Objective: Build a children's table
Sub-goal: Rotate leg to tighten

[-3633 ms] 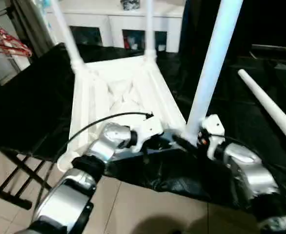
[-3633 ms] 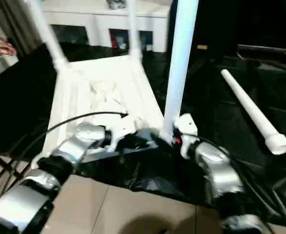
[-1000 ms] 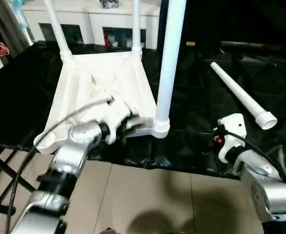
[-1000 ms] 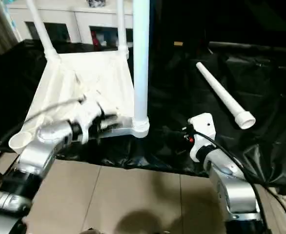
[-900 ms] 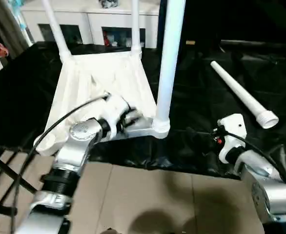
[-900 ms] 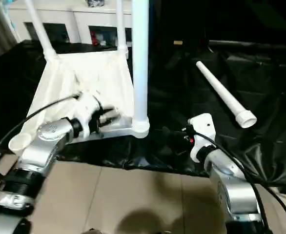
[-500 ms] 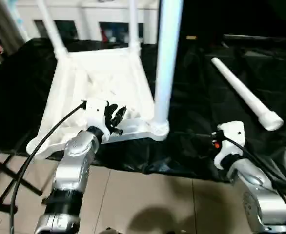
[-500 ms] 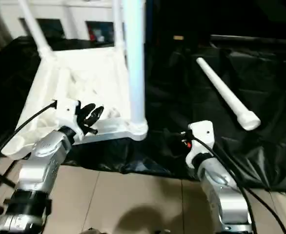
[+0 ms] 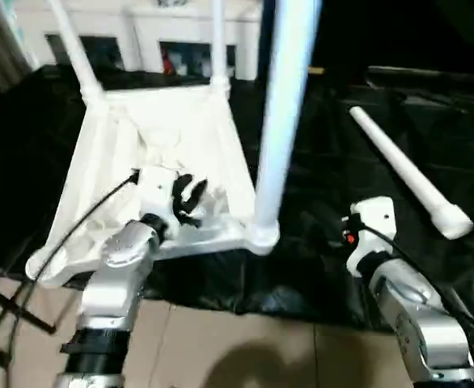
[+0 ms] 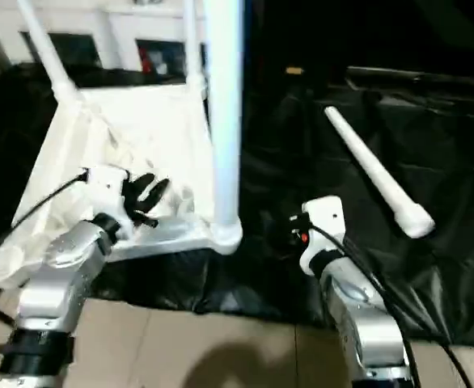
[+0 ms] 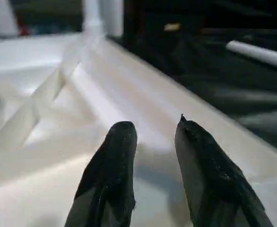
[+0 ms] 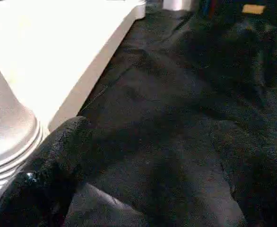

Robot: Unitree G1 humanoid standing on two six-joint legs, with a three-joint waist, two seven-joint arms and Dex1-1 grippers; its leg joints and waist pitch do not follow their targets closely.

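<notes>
The children's table lies upside down: its white top [image 9: 164,141] rests ribbed side up on the black cover. Three white legs stand in corner sockets, two at the far corners [image 9: 74,48] [image 9: 218,40] and one near right [image 9: 281,121]. The near left socket [image 9: 47,263] shows as an open cup. Another leg [image 9: 403,170] lies loose on the right. My left gripper [image 11: 152,130] hovers open over the ribbed underside, holding nothing. My right gripper [image 12: 148,132] stands wide open over the cover, just right of the near right leg's socket [image 12: 6,137].
A white cabinet [image 9: 140,24] stands behind the work surface. Black sheeting [image 9: 358,105] covers the surface and hangs over its front edge above the tiled floor [image 9: 237,347]. A black cable [image 9: 83,222] loops from my left wrist.
My left gripper has come off the table top's near rim and drawn back, and now hovers above the underside. The camera has shifted. The right arm has hardly moved.
</notes>
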